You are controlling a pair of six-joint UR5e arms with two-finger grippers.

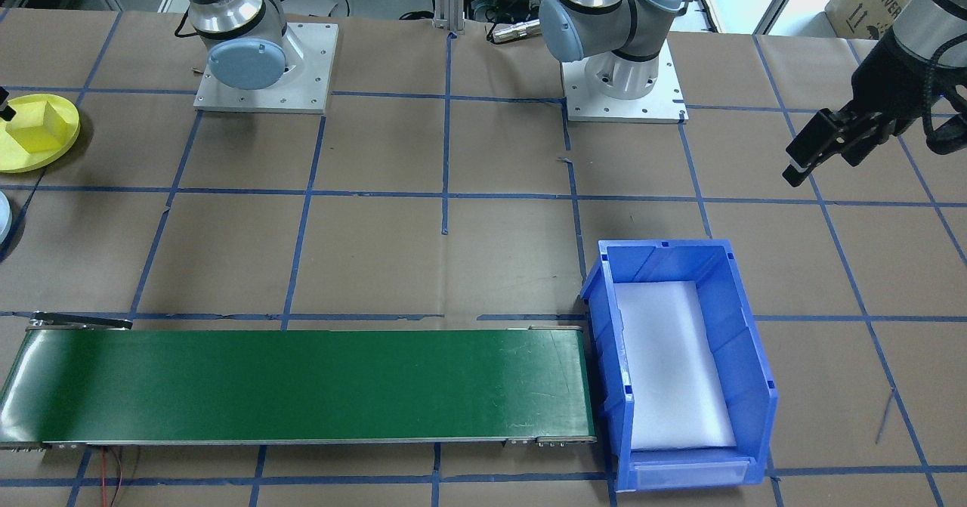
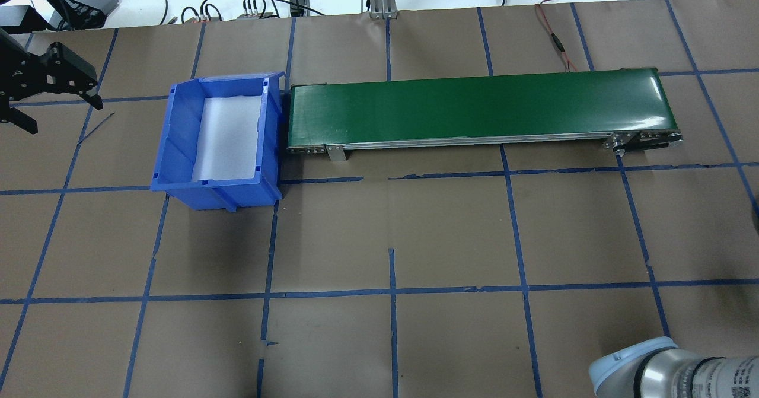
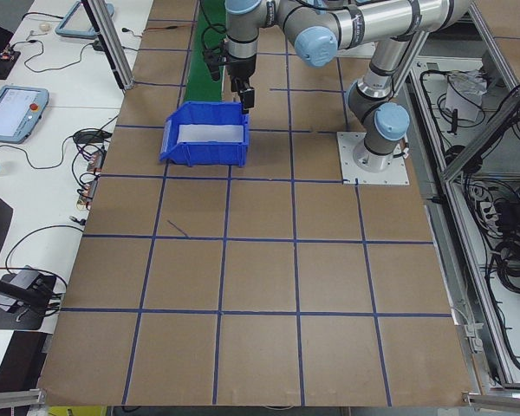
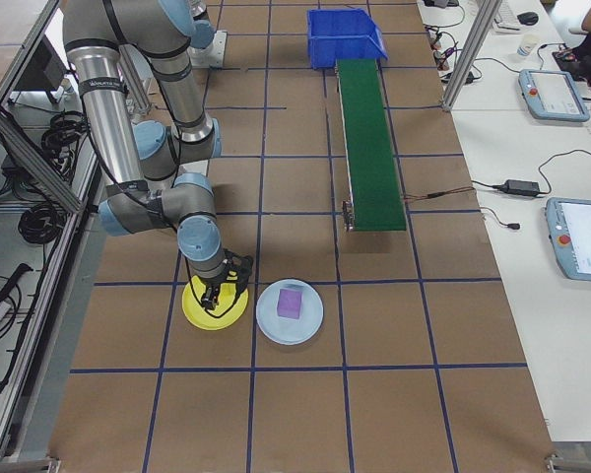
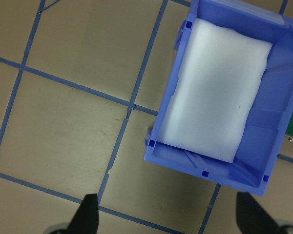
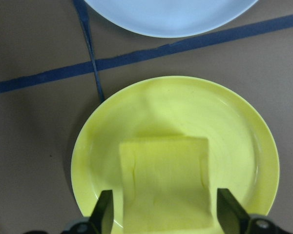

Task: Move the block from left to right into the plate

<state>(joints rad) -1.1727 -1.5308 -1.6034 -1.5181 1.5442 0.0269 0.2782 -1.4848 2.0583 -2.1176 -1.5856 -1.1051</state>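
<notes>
The yellow block [image 6: 164, 183] rests in the yellow plate [image 6: 244, 126] near the table's right end, between the right gripper's [image 6: 163, 214] spread fingers [image 6: 103, 214], which could drag it out if they lift crookedly.

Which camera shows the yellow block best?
The right wrist view: the yellow block fills it, sitting in the yellow plate. The front-facing view shows it small at the edge; in the right-side view the arm hides it.
</notes>
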